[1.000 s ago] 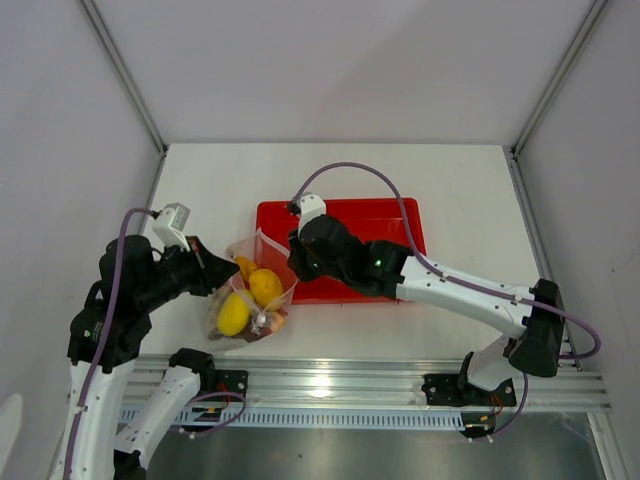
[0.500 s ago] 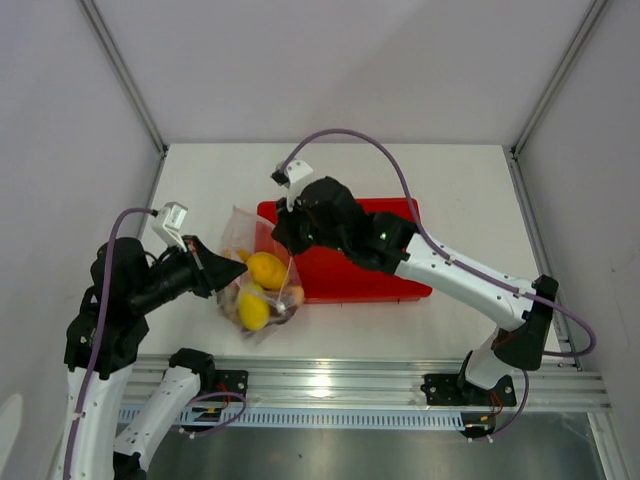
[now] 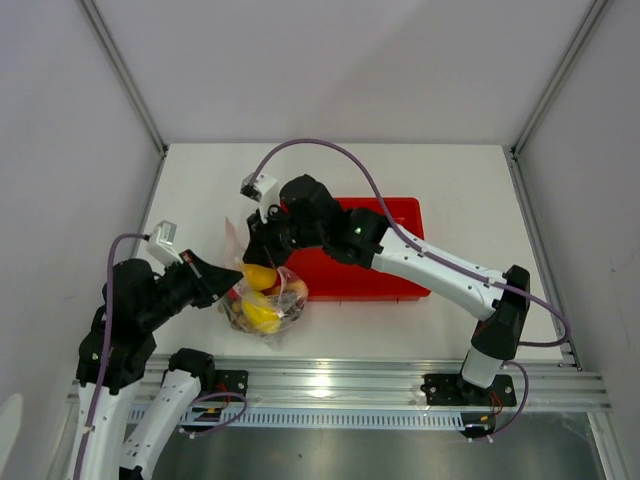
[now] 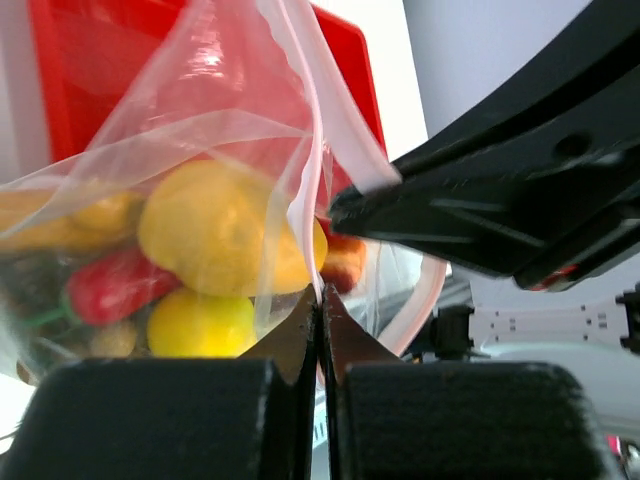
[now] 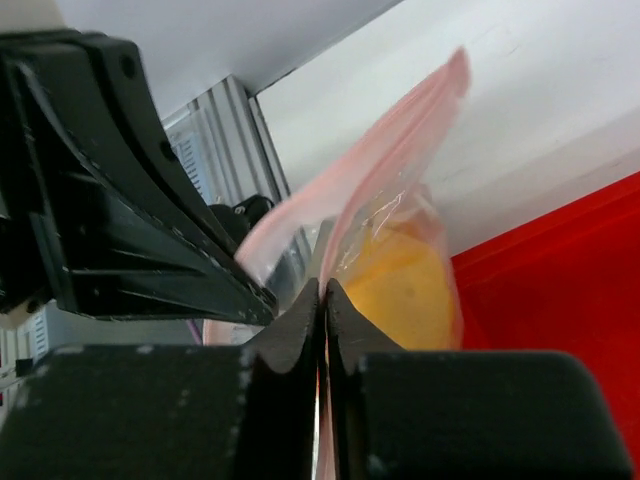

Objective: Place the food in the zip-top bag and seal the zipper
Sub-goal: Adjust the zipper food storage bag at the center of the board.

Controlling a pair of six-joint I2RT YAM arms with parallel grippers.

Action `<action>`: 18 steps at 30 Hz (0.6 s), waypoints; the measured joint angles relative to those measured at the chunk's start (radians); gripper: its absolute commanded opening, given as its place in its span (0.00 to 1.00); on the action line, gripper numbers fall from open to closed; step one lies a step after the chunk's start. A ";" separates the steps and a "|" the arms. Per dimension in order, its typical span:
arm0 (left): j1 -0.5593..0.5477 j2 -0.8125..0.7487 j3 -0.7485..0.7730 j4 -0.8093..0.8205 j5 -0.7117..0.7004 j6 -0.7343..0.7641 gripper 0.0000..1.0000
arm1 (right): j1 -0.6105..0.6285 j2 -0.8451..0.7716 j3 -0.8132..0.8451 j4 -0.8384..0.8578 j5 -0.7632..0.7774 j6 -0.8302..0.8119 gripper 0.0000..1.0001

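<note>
Zip-top bag (image 3: 262, 305) is held up.
Zipper (image 4: 308, 170) is pinched by left gripper (image 4: 318, 305) and, just beyond it, by right gripper (image 5: 322, 292).

Plain pale walls (image 3: 330, 60) enclose a white table (image 3: 460, 190) behind and on both sides, metal struts (image 3: 122, 75) rise from its far corners, and an aluminium rail (image 3: 350, 385) lines its near edge.

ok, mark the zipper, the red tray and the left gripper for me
zipper (image 4: 332, 100), left wrist view, on the pink strip above the pinch.
red tray (image 3: 335, 280), top view, bare floor near its front edge.
left gripper (image 4: 318, 300), left wrist view, between the closed fingertips pinching the zipper.
</note>
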 measured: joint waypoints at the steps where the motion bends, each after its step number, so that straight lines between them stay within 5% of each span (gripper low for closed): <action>1: 0.000 -0.010 -0.002 -0.002 -0.012 -0.007 0.01 | 0.002 -0.001 -0.011 0.001 -0.007 0.002 0.16; 6: 0.000 -0.068 0.000 -0.003 -0.061 -0.038 0.00 | 0.004 -0.012 -0.033 -0.010 -0.018 0.001 0.49; 9: 0.000 -0.074 0.000 -0.006 -0.076 -0.047 0.01 | 0.004 -0.029 -0.033 -0.025 -0.008 -0.003 0.58; 18: 0.000 -0.081 0.000 -0.009 -0.077 -0.058 0.01 | 0.041 -0.154 -0.061 -0.118 0.131 -0.020 0.60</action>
